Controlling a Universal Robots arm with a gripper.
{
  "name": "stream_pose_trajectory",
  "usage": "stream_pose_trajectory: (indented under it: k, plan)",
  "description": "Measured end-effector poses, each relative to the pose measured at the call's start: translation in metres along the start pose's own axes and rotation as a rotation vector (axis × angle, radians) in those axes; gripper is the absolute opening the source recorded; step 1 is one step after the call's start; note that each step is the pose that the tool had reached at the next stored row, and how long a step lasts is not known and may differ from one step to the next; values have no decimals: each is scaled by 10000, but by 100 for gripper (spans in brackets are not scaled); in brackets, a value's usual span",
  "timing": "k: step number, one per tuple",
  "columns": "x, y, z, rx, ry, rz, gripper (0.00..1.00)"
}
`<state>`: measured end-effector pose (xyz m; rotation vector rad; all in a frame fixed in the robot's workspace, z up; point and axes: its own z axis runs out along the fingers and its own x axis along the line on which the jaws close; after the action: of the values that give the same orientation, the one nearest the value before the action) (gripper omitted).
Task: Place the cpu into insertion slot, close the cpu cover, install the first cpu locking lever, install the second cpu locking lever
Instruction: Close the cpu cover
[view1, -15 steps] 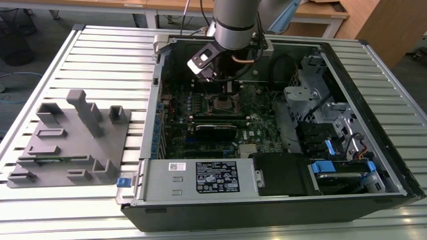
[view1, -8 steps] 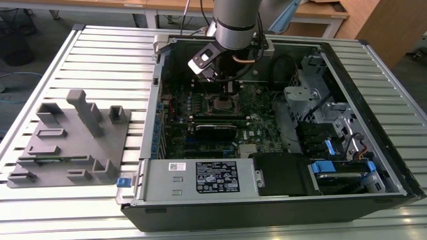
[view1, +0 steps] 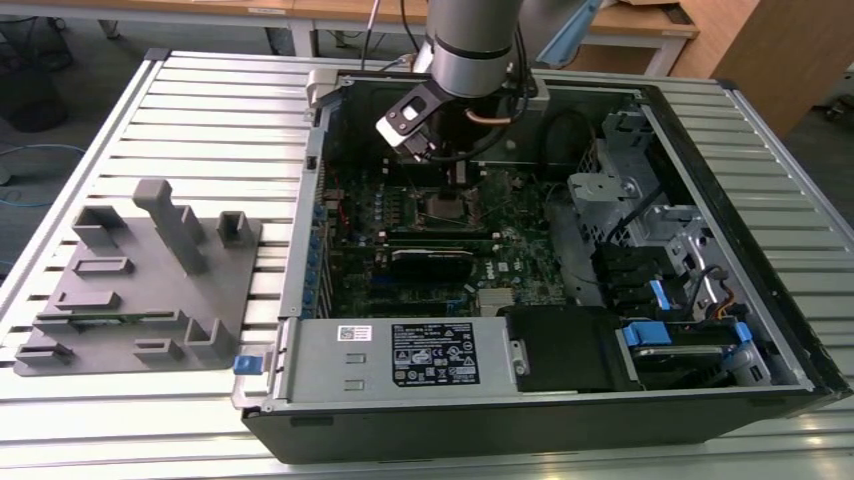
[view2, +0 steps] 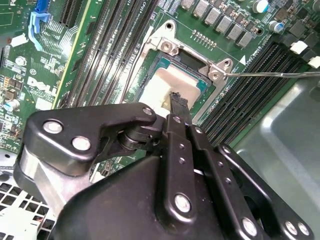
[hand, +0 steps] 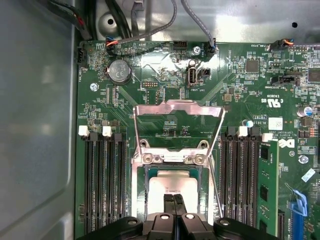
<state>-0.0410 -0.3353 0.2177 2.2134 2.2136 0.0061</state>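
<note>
Squarely in its socket on the motherboard (hand: 240, 90) lies the cpu (hand: 172, 185), flat, with its pale metal top facing up. It is square, so it has no long axis; its edges run parallel to the black memory slots (hand: 102, 185) on either side. In the second wrist view the cpu (view2: 167, 85) sits inside the socket's silver metal frame.

The tool (hand: 175, 196) stands directly over the chip, its two black fingers pressed together with nothing seen between them. They hide a strip of the chip's top and its near edge, so I cannot tell whether the tips touch the metal. In the second wrist view the tool (view2: 177, 97) ends over the pale top.

The cpu cover (hand: 178, 105) stands swung open on its hinge just beyond the socket, and the board shows through its window. A thin wire locking lever (view2: 270, 74) reaches out from a socket corner across the memory slots.

In the exterior view the arm (view1: 470, 45) reaches down into the open computer case (view1: 300, 200), which lies on a slatted metal surface (view1: 200, 120). A grey fixture block (view1: 134, 290) lies on the exterior view's left.
</note>
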Motion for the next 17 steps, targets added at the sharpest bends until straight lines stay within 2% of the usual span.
stream_pose_trajectory:
  k: [3, 17]
  plan:
    - [0, 0, -26, 0, 1, 0, 11]
    - [-1, 0, -39, 3, -2, -1, 11]
